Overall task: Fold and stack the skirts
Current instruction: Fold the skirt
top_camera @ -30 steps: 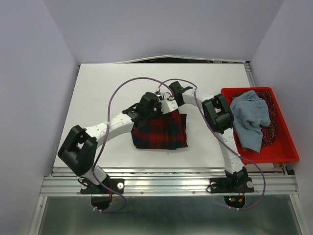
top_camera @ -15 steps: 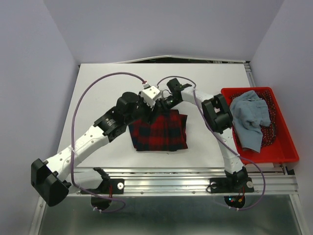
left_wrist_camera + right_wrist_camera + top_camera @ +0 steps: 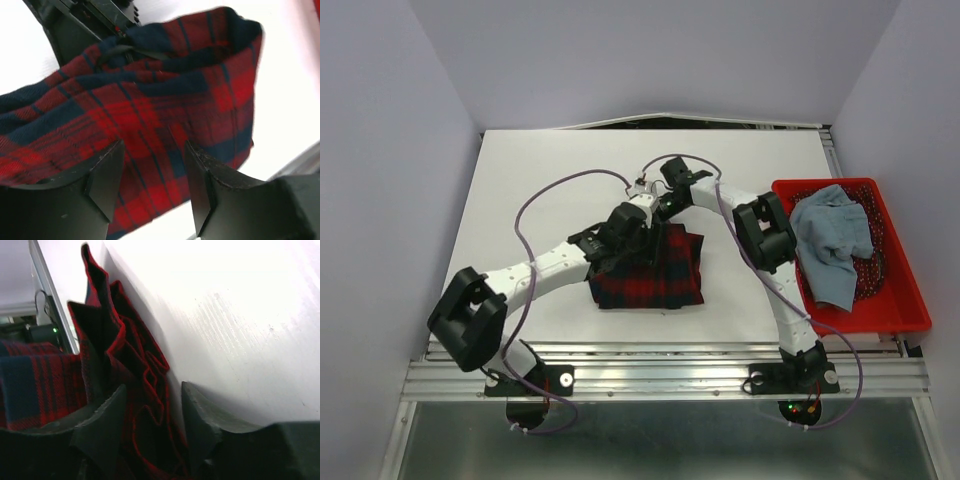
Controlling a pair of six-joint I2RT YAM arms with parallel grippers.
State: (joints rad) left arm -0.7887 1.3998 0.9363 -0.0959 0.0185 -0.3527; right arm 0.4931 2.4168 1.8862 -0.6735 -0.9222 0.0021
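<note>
**Ann:** What is seen on the left?

**Ben:** A flat, smooth white table (image 3: 540, 180) is seen. The left gripper (image 3: 154, 150) is held out over the middle of it.

**Ann:** How is it set?

**Ben:** Its two black fingers (image 3: 102, 185) are spread well apart. Nothing is pinched between them. The plaid skirt (image 3: 655, 270) is seen through the gap, just below.

**Ann:** What is that skirt like?

**Ben:** It is made of soft cloth with red and dark blue checks. It is folded into a rough square and laid flat in the middle of the table, a bit toward the near edge. Sharp little pleats are shown along its far edge.

**Ann:** And the right gripper (image 3: 154, 390)?

**Ben:** It is set at that far edge, close beside the left one. Its fingers (image 3: 200, 425) are half parted, and the pleated folds are bunched between them. Whether the cloth is squeezed cannot be told.

**Ann:** What is found on the right?

**Ben:** A red basket (image 3: 880, 322) of hard plastic is placed at the table's right side, well apart from the plaid skirt. It is shaped like a long box with low walls. The blue-grey skirt (image 3: 830, 245) is piled in it, soft and crumpled, not folded.
</note>
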